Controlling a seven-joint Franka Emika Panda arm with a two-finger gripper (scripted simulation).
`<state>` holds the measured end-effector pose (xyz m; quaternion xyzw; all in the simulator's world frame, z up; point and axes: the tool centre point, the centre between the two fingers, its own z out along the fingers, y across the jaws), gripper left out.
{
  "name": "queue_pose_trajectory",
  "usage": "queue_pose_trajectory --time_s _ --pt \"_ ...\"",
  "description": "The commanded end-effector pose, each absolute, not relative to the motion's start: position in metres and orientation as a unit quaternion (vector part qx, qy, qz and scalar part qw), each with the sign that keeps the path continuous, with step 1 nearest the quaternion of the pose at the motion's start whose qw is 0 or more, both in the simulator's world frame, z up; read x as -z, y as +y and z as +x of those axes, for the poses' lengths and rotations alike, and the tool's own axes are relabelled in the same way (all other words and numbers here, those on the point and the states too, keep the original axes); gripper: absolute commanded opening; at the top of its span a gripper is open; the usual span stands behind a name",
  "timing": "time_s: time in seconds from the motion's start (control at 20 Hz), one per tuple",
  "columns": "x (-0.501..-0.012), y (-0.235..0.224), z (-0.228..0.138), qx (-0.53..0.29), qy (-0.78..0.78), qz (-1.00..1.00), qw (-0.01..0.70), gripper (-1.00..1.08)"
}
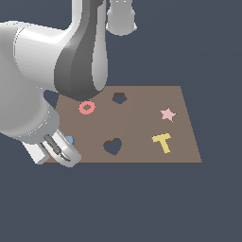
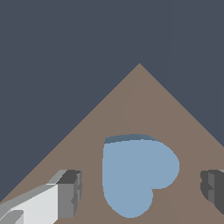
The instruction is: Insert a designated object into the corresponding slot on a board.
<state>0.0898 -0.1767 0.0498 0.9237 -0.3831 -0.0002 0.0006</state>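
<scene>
Our gripper (image 2: 140,192) has its jaws spread wide, one finger on each side of the blue heart (image 2: 138,173) with board showing between each pad and the block, so nothing is grasped yet. In the wrist view the heart lies flat, centred between the fingers (image 2: 70,194).

We judge this to be the approach step, just ahead of the grasp: the next move calls for lowering until the pads flank the heart's sides, then closing squarely, since the rounded lobes could let it twist.

The heart sits near a corner of the board (image 1: 142,127); in the exterior view that is the near corner on the view's left, where only a sliver of the heart shows beside the hand. Its long axis runs from lobes to tip, diagonally to the line between the pads. How this compares with the slot's heading we cannot tell.

The slot (image 1: 112,146) lies just to the exterior view's right of the gripper. Beyond are the pentagon hole (image 1: 119,98), pink ring (image 1: 87,108), pink star (image 1: 168,114) and yellow T (image 1: 162,142).
</scene>
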Motion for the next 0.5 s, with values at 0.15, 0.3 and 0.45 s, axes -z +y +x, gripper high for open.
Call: queue_pose_trajectory --time_s 0.15,0.3,0.45 --pt "-0.037 -0.177 0.09 0.0 -0.385 0.923 0.0 1.0" --pt "-0.03 -0.177 0.09 0.0 -0.385 0.923 0.0 1.0" --pt "-0.03 -0.177 0.09 0.0 -0.386 0.923 0.0 -1.0"
